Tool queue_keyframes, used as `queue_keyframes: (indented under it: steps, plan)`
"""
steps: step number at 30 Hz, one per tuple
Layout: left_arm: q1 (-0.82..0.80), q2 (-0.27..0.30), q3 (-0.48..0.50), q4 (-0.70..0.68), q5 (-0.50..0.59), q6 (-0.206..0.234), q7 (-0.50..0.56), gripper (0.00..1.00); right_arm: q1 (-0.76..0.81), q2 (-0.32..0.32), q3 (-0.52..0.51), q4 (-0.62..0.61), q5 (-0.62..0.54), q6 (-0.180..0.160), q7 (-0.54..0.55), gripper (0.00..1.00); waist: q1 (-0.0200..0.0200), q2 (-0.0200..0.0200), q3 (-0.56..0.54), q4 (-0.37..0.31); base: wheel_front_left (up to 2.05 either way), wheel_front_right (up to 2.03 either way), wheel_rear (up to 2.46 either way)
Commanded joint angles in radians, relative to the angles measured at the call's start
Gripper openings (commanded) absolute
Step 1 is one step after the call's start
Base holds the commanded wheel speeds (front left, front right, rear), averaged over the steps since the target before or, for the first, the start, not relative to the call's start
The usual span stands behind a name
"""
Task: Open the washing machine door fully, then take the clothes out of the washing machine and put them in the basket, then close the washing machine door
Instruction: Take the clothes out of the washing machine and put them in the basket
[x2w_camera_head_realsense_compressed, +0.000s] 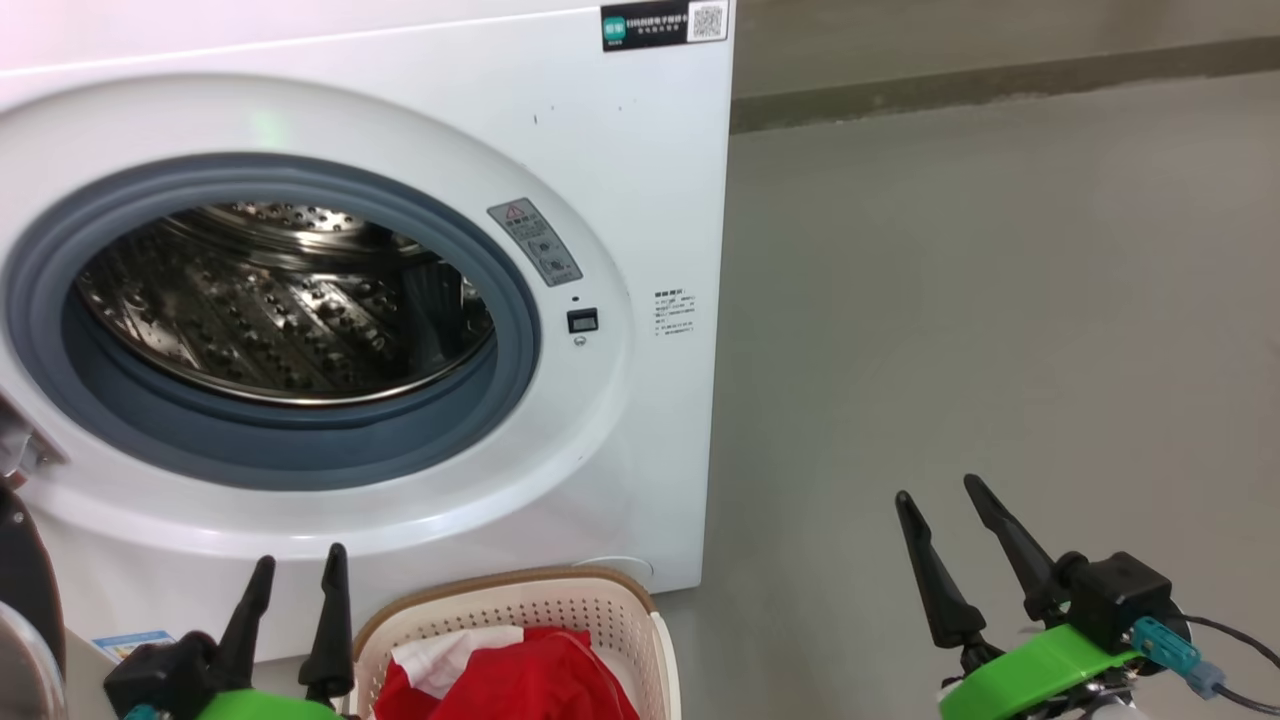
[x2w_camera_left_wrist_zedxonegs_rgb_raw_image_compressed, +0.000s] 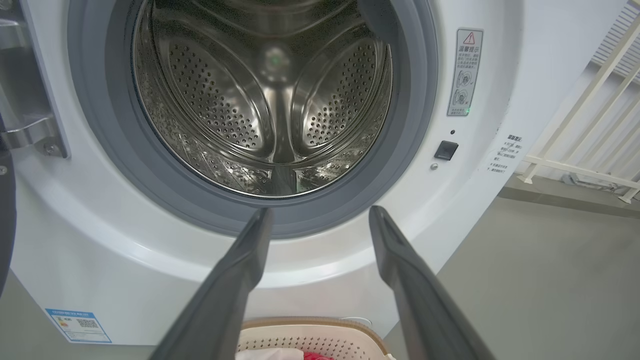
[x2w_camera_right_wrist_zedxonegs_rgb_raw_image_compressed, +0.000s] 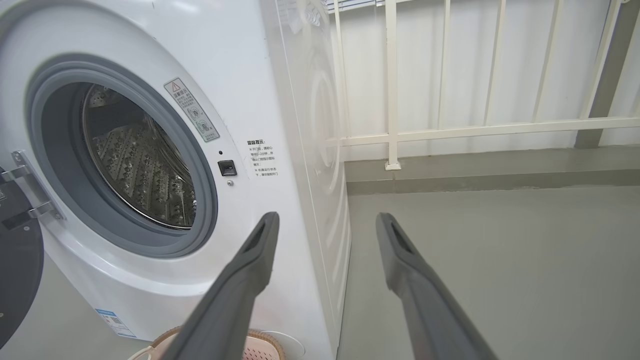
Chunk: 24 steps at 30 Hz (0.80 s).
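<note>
Left gripper (x2w_camera_head_realsense_compressed: 300, 555), right gripper (x2w_camera_head_realsense_compressed: 938, 488): spread, empty. Clothes (x2w_camera_head_realsense_compressed: 530, 680) in basket (x2w_camera_head_realsense_compressed: 520, 579). Door (x2w_camera_right_wrist_zedxonegs_rgb_raw_image_compressed: 17, 285) (hinged left): best pushed shut by its rim.

One washing machine (x2w_camera_head_realsense_compressed: 640, 150) with one door (x2w_camera_right_wrist_zedxonegs_rgb_raw_image_compressed: 17, 270). One basket (x2w_camera_head_realsense_compressed: 560, 610) with one heap of red clothes (x2w_camera_head_realsense_compressed: 530, 685). Two grippers, the left gripper (x2w_camera_head_realsense_compressed: 300, 555) and the right gripper (x2w_camera_head_realsense_compressed: 937, 488), each with two fingers (x2w_camera_head_realsense_compressed: 330, 620). Four stickers (x2w_camera_head_realsense_compressed: 535, 240).

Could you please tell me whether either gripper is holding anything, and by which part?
Nothing is held. The left gripper and the right gripper are both open and empty; the clothes lie in the basket.
</note>
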Motion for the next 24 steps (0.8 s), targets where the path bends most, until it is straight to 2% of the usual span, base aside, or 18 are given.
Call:
queue_keyframes:
  steps: [1, 4, 12, 24]
  plan:
    - [0.004, 0.010, 0.043, -0.057, 0.015, 0.007, -0.012, 1.00, -0.002, -0.011, 0.009, -0.033, -0.012, 0.007, -0.006, 1.00, 0.0000, 0.0000, -0.015, 0.005, 0.00, 0.00, 0.00]
    - [0.053, -0.001, 0.044, -0.149, 0.042, 0.017, -0.012, 1.00, 0.012, -0.013, -0.005, -0.049, -0.025, 0.007, -0.006, 1.00, 0.0000, 0.0000, -0.030, 0.006, 0.00, 0.00, 0.00]
    - [0.152, -0.011, 0.049, -0.274, 0.063, 0.048, -0.012, 1.00, 0.035, -0.016, -0.016, -0.072, -0.045, 0.007, -0.006, 1.00, 0.0000, 0.0000, -0.052, 0.007, 0.00, 0.00, 0.00]
    - [0.200, -0.016, 0.036, -0.314, 0.073, 0.072, -0.012, 1.00, 0.060, -0.017, -0.036, -0.076, -0.051, 0.007, -0.006, 1.00, 0.0000, 0.0000, -0.068, 0.017, 0.00, 0.00, 0.00]
